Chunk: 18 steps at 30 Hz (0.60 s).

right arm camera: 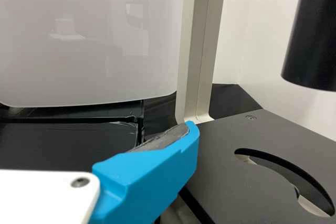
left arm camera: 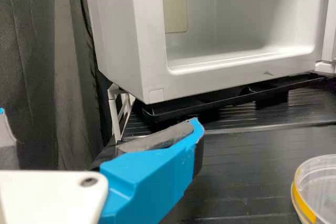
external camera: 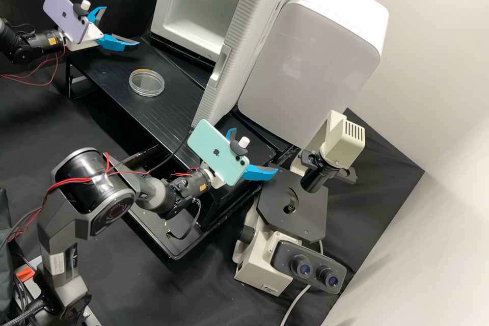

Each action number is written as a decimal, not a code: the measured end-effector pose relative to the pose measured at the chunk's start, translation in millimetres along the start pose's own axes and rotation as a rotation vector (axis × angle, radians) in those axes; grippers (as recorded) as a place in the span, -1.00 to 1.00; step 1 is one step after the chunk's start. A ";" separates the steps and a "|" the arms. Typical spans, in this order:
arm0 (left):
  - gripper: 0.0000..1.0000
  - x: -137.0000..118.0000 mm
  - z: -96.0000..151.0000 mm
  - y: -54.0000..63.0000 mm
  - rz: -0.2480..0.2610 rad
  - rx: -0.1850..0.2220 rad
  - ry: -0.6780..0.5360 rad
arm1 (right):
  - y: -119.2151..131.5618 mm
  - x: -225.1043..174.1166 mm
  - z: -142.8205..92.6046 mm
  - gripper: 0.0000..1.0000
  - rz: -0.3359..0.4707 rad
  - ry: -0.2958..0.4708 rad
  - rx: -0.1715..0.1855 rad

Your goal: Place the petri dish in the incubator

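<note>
Bright, even light fills the incubator; soft glare sits on its white door, while the black bench before it shows faint sheen.

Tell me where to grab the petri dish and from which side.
Grip the petri dish by its rim, across opposite sides, coming straight down from above. It lies flat on the black shelf and its wall is low, so a sideways approach would likely slip.

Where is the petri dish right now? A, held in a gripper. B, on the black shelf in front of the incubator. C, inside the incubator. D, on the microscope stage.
B: the petri dish lies flat on the black shelf, just outside the incubator.
</note>
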 end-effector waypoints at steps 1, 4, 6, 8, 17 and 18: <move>1.00 0.0 0.0 0.0 0.000 0.000 0.000 | 0.0 0.0 0.0 1.00 0.000 0.000 0.000; 1.00 0.0 0.0 0.0 0.000 0.000 0.000 | 0.0 0.0 0.0 1.00 0.000 0.000 0.000; 1.00 0.0 0.0 0.0 0.000 0.000 0.000 | 0.0 0.0 0.0 1.00 0.000 0.000 0.000; 1.00 0.0 0.0 0.0 0.000 0.000 0.000 | 0.0 0.0 0.0 1.00 0.000 0.000 0.000; 1.00 -0.4 1.2 -0.8 -0.005 -0.011 -0.014 | 0.0 0.0 0.0 1.00 0.000 0.000 0.000; 1.00 -1.0 2.3 -0.9 -0.007 -0.015 -0.025 | 0.0 0.0 0.0 1.00 0.000 0.000 0.000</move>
